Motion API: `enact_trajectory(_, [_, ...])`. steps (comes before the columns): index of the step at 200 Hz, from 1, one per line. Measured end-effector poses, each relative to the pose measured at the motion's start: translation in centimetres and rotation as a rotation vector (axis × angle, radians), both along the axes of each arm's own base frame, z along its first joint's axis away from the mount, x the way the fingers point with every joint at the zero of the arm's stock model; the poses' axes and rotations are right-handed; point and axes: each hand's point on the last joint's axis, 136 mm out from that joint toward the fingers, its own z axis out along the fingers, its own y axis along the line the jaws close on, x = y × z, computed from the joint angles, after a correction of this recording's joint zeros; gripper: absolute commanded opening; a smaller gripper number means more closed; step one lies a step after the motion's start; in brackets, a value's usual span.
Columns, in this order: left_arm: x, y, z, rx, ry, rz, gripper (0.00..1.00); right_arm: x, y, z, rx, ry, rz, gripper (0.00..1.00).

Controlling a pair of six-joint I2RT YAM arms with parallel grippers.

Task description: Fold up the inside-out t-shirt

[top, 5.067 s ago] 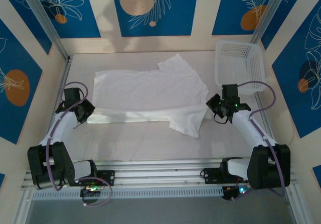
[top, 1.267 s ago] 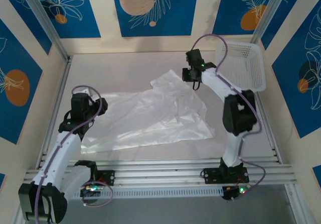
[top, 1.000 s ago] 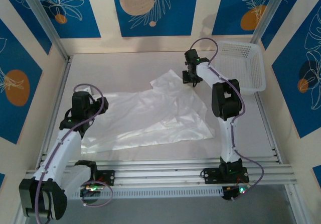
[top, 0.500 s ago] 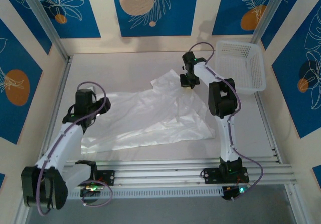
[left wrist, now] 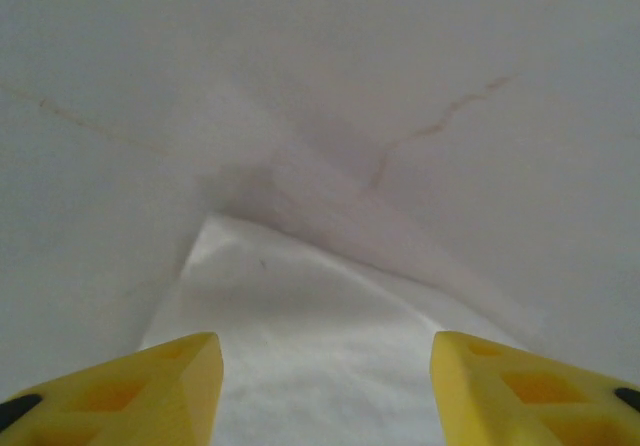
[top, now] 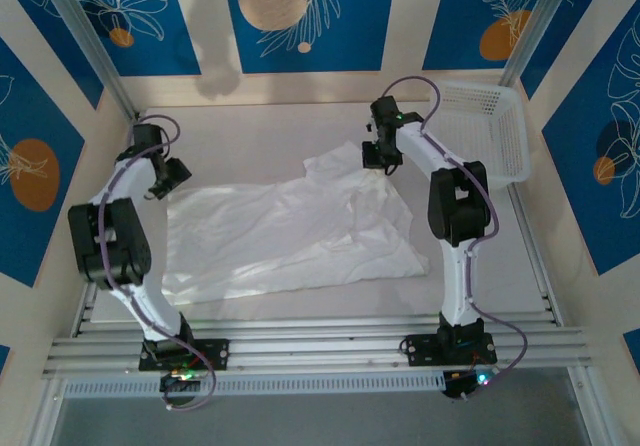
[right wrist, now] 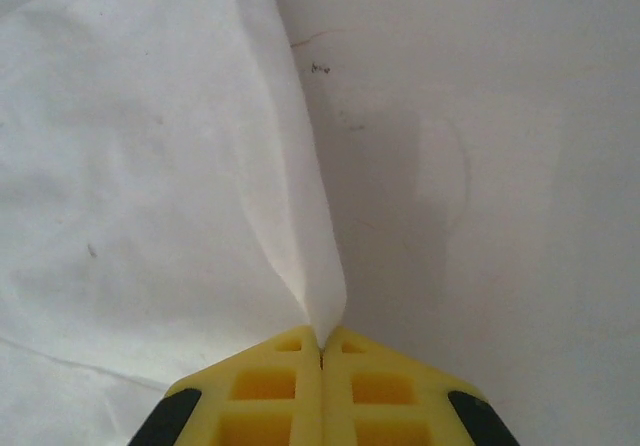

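T-shirt [top: 290,231] spread wrinkled on table [top: 260,126], left of basket [top: 478,94] and a little nearer than it, one edge pinched.
Right gripper [top: 379,162] just left of basket, at shirt corner closest to basket: yellow fingers [right wrist: 285,386] pressed fully together, thin raised fold of white fabric clamped between tips, rest of cloth falling away to one side. Left gripper [top: 170,178] far left of basket, beyond shirt's opposite end: jaws about half apart, nothing held; seen from its wrist, pointed corner of cloth lying flat on table ahead of and between its two fingertips, not gripped. Shirt body rumpled across span between both grippers; bare table on basket side of right gripper.
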Motion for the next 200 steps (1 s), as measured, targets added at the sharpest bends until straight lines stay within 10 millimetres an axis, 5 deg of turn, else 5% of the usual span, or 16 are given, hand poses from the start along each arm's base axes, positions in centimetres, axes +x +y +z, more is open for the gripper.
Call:
enact_trajectory(43, [2.1, 1.3, -3.0, 0.016, 0.096, -0.003, 0.58, -0.5, 0.0, -1.5, 0.037, 0.022, 0.001, 0.0])
enact_trajectory(114, [0.6, 2.1, -6.4, 0.053, 0.248, -0.006, 0.53, 0.3, 0.1, -1.3, 0.075, -0.003, -0.006, 0.0])
enact_trajectory(168, [0.7, 2.2, -6.6, 0.065, 0.253, -0.015, 0.0, 0.3, 0.1, -1.3, 0.086, 0.001, -0.019, 0.0])
enact_trajectory(200, [0.6, 2.6, -6.4, 0.088, 0.259, -0.02, 0.0, 0.3, -1.1, -1.8, 0.088, 0.008, -0.054, 0.0])
